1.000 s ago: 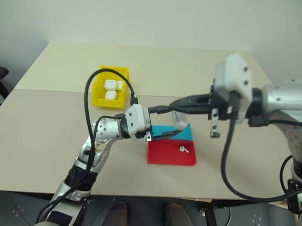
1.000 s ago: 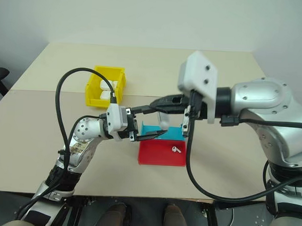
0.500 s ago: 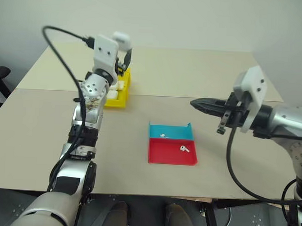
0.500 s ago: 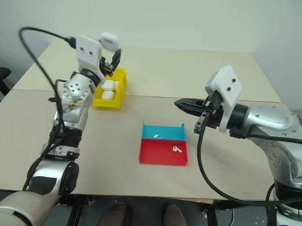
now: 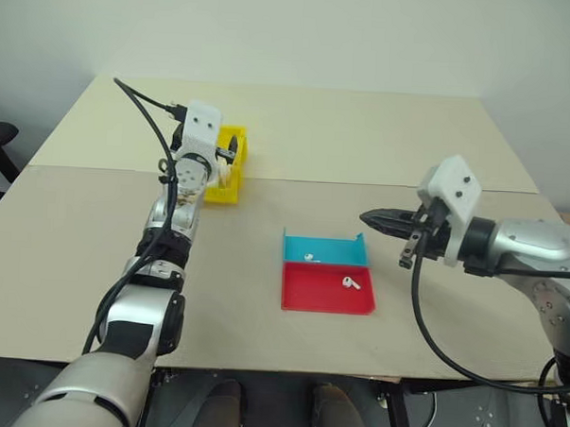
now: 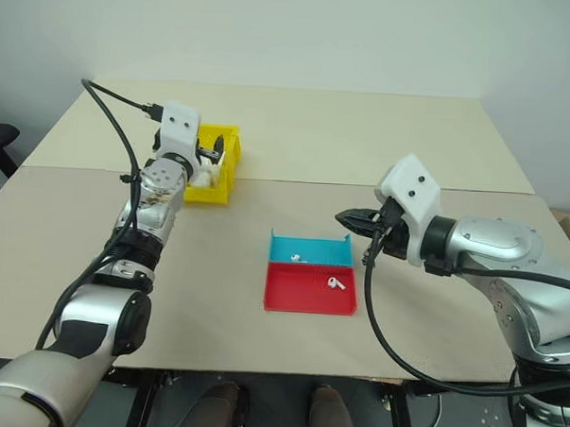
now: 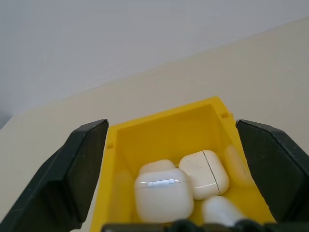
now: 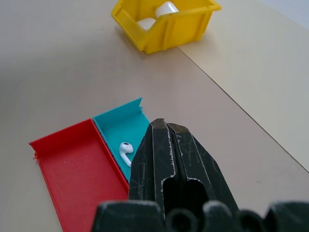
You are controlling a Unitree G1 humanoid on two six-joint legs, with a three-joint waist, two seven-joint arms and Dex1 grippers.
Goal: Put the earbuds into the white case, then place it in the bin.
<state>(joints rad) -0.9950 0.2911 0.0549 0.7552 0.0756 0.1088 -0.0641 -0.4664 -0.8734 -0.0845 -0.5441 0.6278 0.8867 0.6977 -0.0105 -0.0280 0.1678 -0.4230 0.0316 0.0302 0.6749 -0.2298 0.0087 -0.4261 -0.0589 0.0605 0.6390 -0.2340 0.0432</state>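
Since the earlier frames, the left gripper [image 7: 174,169] had swung away from the tray up to the yellow bin [image 5: 232,164] at the far left of the table [image 5: 364,141], and the white case it had been carrying above the bin was out of its fingers. Its jaws now stood wide apart and empty, one black finger [image 7: 72,169] on each side of the bin's opening in the left wrist view. Inside the bin lay several white cases: the nearest white case [image 7: 163,193] sat at the front, closed, with another case [image 7: 205,174] leaning just beside it and a third partly hidden behind. Which of them had just been let go could not be told.

Near the table's middle sat the shallow tray, its cyan half [image 5: 323,248] farther from the robot and its red half [image 5: 326,289] touching it on the near side. One earbud [image 8: 125,150] lay in the cyan half, and a second earbud [image 5: 348,282] lay in the red half.

Right of the tray, the right gripper [image 5: 372,218] had drawn back and sunk lower, hovering over the bare table with its jaws pressed together on nothing, tips pointing toward the tray.
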